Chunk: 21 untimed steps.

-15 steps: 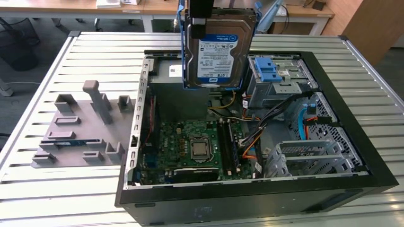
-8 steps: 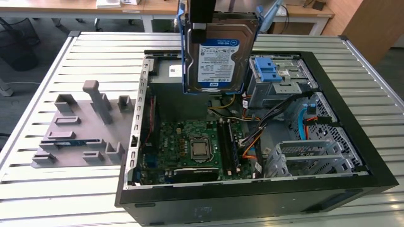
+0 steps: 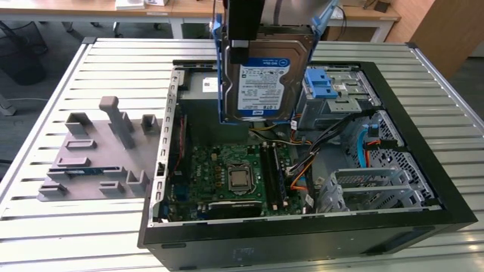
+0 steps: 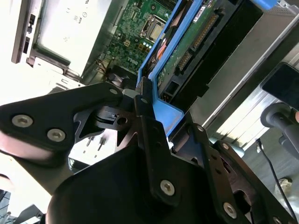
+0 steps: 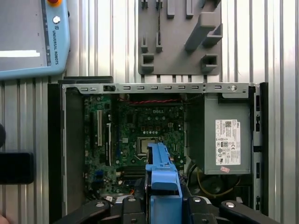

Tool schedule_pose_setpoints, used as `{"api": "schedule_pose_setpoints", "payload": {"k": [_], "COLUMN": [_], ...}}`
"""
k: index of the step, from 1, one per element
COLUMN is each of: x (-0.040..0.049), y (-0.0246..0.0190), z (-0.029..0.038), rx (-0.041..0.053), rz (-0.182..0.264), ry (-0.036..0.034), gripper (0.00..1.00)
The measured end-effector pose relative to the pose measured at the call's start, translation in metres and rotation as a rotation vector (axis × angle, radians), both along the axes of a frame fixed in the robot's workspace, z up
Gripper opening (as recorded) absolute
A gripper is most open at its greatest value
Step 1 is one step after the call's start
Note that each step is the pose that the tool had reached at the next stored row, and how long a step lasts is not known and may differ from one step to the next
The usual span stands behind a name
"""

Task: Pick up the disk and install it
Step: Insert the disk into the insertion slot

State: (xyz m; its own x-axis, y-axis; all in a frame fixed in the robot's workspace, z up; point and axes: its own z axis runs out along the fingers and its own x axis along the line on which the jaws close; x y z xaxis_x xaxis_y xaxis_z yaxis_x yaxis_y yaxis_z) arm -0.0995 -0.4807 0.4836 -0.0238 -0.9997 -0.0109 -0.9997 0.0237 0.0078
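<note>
The disk, a silver hard drive with a blue-and-white label in a blue bracket, hangs upright above the open computer case, over its back middle. My gripper is shut on the disk's upper end, a black finger lying against its face. In the second wrist view the gripper clamps the blue bracket, and the disk's circuit-board side runs away from it. In the first wrist view the gripper holds the blue bracket edge above the motherboard.
A grey fixture plate with upright holders lies on the slatted table at the exterior view's left. Inside the case are the motherboard, a grey box with a white sticker, blue latch pieces and loose cables. A control pendant lies beside the case.
</note>
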Motion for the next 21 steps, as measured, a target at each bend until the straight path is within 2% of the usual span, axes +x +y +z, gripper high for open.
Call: {"api": "schedule_pose_setpoints", "payload": {"k": [4, 11, 21], "x": [0.0017, 0.0215, 0.0230], "y": [-0.0035, -0.0038, -0.0038], "z": [-0.0002, -0.0009, -0.0011], "rx": [-0.0001, -0.0001, -0.0001], "rz": [0.000, 0.000, 0.000], "ry": [0.0000, 0.0000, 0.0000], "gripper": [0.36, 0.36, 0.36]}}
